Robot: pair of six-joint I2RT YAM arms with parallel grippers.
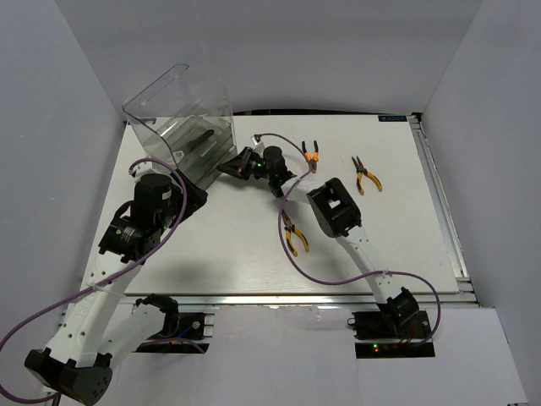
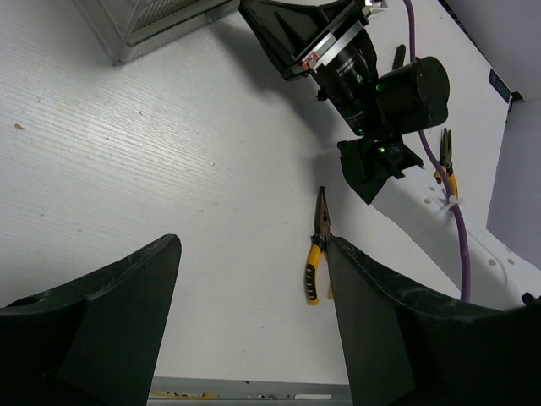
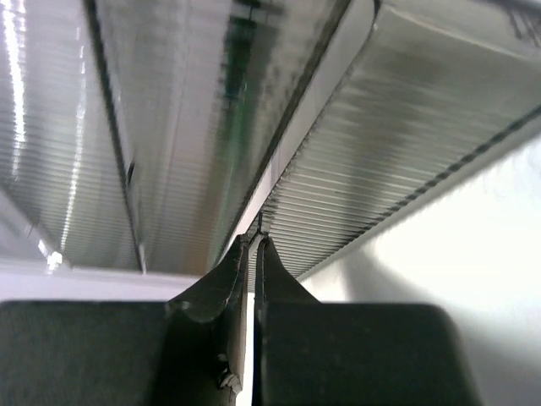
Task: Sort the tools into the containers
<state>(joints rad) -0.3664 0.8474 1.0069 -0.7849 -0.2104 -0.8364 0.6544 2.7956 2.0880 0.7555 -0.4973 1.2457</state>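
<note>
The clear drawer cabinet (image 1: 182, 118) stands at the far left corner of the table (image 1: 406, 245). Just in front of it hangs the left gripper (image 2: 254, 245), its fingers spread wide with nothing between them. The right gripper (image 3: 256, 245) is against the cabinet's drawer fronts, fingers pressed together; whether they nip a thin edge I cannot tell. Further right on the table lie the near yellow-handled pliers (image 1: 295, 237), the orange-handled pliers (image 1: 310, 155), then the far yellow-handled pliers (image 1: 367, 175), each apart from the others.

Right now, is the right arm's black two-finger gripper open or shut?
Shut: the right gripper has fingertips nearly touching, only a sliver between them, at the clear plastic drawer cabinet. Whether they pinch anything, I cannot tell.
</note>
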